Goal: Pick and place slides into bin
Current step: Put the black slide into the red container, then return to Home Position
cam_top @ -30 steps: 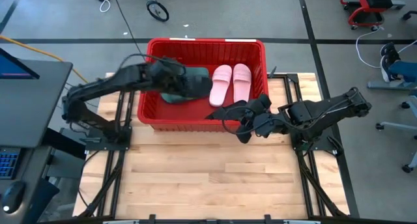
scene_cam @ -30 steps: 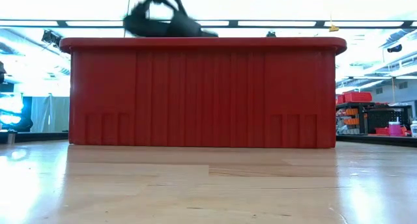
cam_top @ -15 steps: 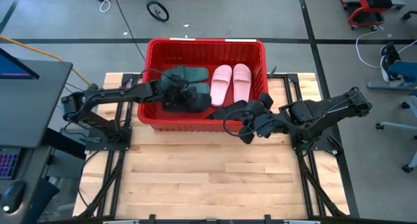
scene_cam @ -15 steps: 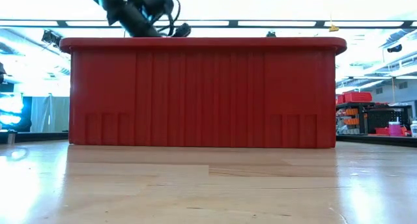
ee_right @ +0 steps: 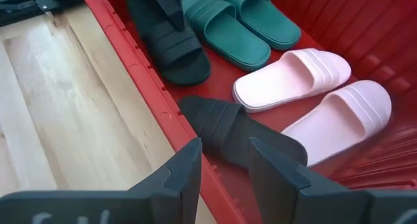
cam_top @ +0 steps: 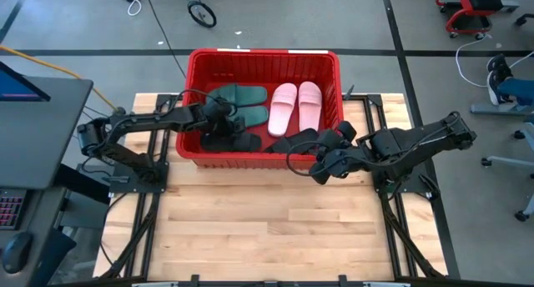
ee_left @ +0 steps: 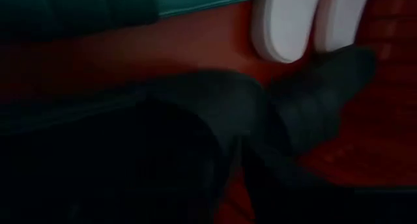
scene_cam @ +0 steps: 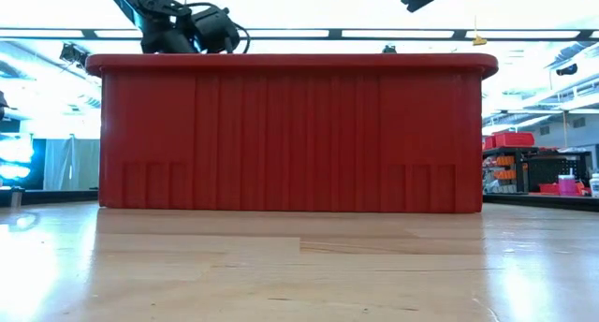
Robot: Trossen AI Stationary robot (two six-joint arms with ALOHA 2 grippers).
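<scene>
The right gripper's [ee_right: 223, 160] fingers [ee_right: 186, 168] are seen parted and empty, just above the bin's [cam_top: 259, 160] near rim, with a black slide [ee_right: 241, 133] lying directly beyond them inside the wall. The left gripper [cam_top: 224, 120] is lowered into the bin over the other black slide [ee_right: 168, 42]; whether its fingers are released cannot be told. Two green slides [cam_top: 242, 103] and two pink slides [cam_top: 297, 106] are laid farther in.
</scene>
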